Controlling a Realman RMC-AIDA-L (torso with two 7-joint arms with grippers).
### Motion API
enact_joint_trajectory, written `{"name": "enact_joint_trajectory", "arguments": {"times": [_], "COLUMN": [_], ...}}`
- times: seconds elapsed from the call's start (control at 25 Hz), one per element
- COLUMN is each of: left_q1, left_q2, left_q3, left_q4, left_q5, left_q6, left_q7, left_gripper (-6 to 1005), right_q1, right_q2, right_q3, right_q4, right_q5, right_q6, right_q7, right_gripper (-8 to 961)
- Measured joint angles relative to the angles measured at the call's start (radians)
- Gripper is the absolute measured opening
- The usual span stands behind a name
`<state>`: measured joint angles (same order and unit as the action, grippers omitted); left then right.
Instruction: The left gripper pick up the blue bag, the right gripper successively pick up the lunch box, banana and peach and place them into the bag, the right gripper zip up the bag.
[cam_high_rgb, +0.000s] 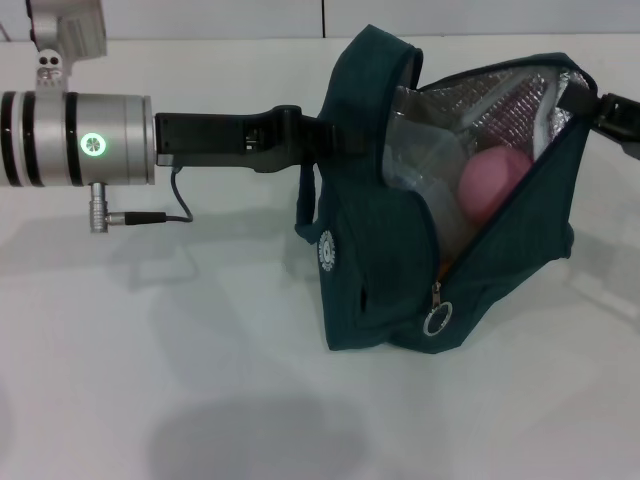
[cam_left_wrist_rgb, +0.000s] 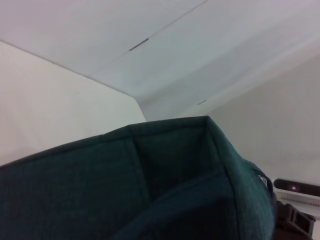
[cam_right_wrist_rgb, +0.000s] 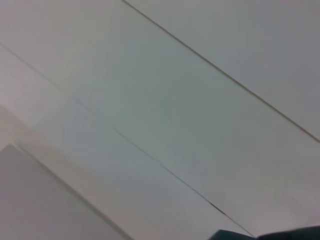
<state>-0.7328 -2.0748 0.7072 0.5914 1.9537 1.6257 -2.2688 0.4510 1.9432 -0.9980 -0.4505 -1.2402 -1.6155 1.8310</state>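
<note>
Matt teal cloth bag (cam_high_rgb: 380, 290) with crinkled silver foil lining, metal zip ring (cam_high_rgb: 436, 321); smooth matt pink peach (cam_high_rgb: 493, 183); brushed-metal wrist (cam_high_rgb: 75, 138), upper left.

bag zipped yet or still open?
Open. The blue bag gapes, showing silver lining, the peach and the lunch box inside; the zipper pull hangs at the low end.
</note>
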Motion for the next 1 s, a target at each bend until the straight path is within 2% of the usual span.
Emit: {"name": "enact_joint_trajectory", "arguments": {"times": [0.04, 0.28, 0.56, 0.84, 0.92, 1.0], "left_q1": [0.001, 0.009, 0.020, 0.031, 0.041, 0.051], "left_q2": [0.000, 0.001, 0.001, 0.002, 0.005, 0.011], "left_q3": [0.000, 0.000, -0.006, -0.006, -0.006, -0.007], "left_q4": [0.000, -0.001, -0.001, -0.001, -0.001, -0.001], "left_q5": [-0.004, -0.037, -0.038, -0.038, -0.038, -0.038], "left_q6": [0.000, 0.000, 0.000, -0.007, -0.008, -0.009], "left_q7": [0.003, 0.016, 0.017, 0.018, 0.018, 0.017], "left_gripper": [34, 34, 34, 34, 34, 34], "right_q1": [0.000, -0.001, -0.027, -0.070, -0.080, -0.086], "right_q2": [0.001, 0.002, -0.007, -0.003, 0.003, 0.017], "right_q3": [0.005, 0.024, 0.035, 0.054, 0.053, 0.053], "right_q4": [0.000, -0.002, -0.002, -0.002, -0.002, -0.002], "right_q5": [0.000, 0.000, 0.001, -0.050, -0.115, -0.196], "right_q6": [-0.007, -0.061, -0.100, -0.296, -0.321, -0.332], "right_q7": [-0.006, -0.032, -0.066, -0.319, -0.393, -0.461], "right_gripper": [34, 226, 482, 684, 741, 798]}}
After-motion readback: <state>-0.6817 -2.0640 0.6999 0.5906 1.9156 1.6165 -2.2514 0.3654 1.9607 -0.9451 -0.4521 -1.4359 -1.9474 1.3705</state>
